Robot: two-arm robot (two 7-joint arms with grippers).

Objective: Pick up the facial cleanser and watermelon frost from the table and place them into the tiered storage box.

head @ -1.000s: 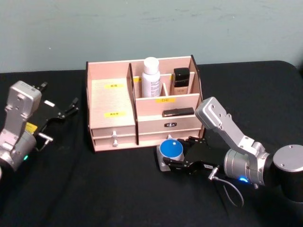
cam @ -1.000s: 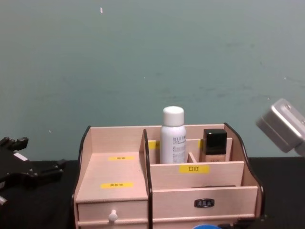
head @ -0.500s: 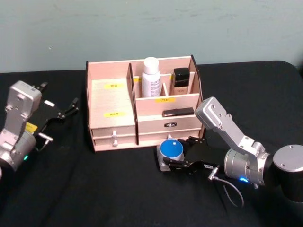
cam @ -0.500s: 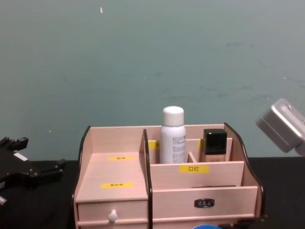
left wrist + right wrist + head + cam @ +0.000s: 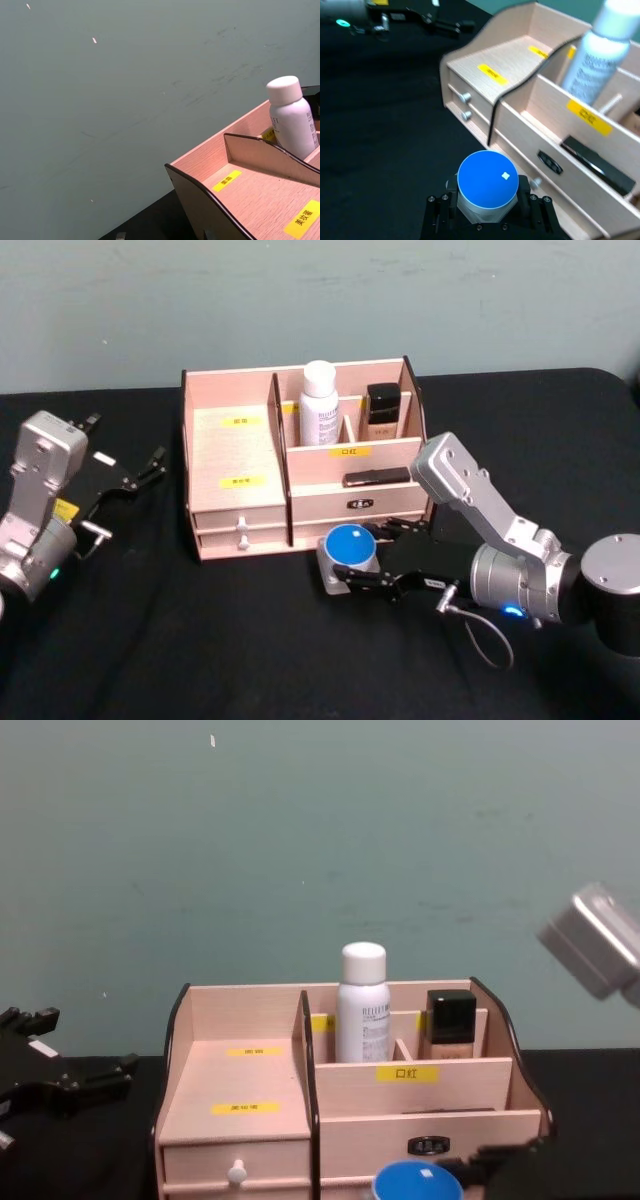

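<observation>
Currently the jar (image 5: 349,545), blue-lidded, is clamped between the fingers of the right gripper (image 5: 360,558). It is just in front of the box (image 5: 235,445), level with the lower drawers. Whether it is clear of the table cannot be told.

Procedure, as judged:
1. Raise the jar straight up until it clears the front wall.
2. Keep it upright and the grip firm.
3. Carry it over a free compartment.
4. Lower it, and only then release.

Avoid the curved side panels and the items inside.

The left gripper (image 5: 140,472) is parked left of the box, fingers spread, holding nothing.

Count:
- one jar
- one box
- inside the box:
  - one white bottle (image 5: 319,405)
  - one dark-capped bottle (image 5: 382,412)
  - one flat dark item (image 5: 376,477)
- three white knobs (image 5: 464,96)
</observation>
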